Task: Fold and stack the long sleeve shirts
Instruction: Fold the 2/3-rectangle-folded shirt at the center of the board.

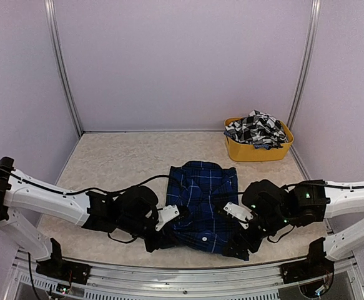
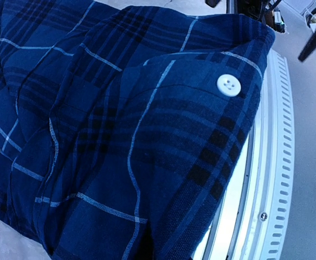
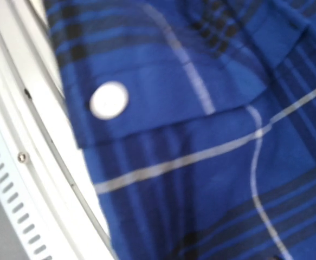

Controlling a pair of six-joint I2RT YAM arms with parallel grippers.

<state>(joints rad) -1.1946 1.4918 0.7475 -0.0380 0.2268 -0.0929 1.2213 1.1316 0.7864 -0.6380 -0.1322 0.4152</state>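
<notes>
A royal blue plaid long sleeve shirt lies bunched and partly folded on the table, close to the front edge. My left gripper is pressed into its lower left corner, shut on the cloth. In the left wrist view the blue shirt fills the frame and hides the fingers. My right gripper sits at the lower right corner. Its fingers are out of frame in the right wrist view, so its opening does not show. A black-and-white checked shirt lies crumpled in the tub.
The yellow plastic tub stands at the back right by the wall. The metal front rail of the table runs just beside the shirt's hem, and the same rail shows in the right wrist view. Pale lilac walls enclose three sides.
</notes>
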